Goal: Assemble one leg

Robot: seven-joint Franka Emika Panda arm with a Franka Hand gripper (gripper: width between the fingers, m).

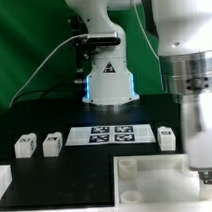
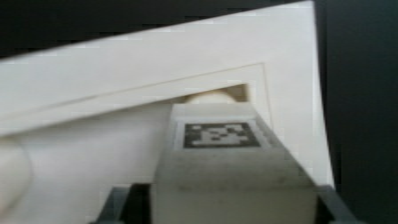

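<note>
My gripper is shut on a leg, a blocky white post with a black-and-white tag on its face. The dark fingers grip it on both sides. The leg hangs over a corner recess of the wide white rimmed panel. I cannot tell whether it touches the panel. In the exterior view the gripper is low over the panel at the exterior view's right. Two loose legs lie at the left, and a third lies right of the middle.
The marker board lies flat in front of the robot's base. A white block sits at the exterior view's left edge. A green backdrop stands behind the black table.
</note>
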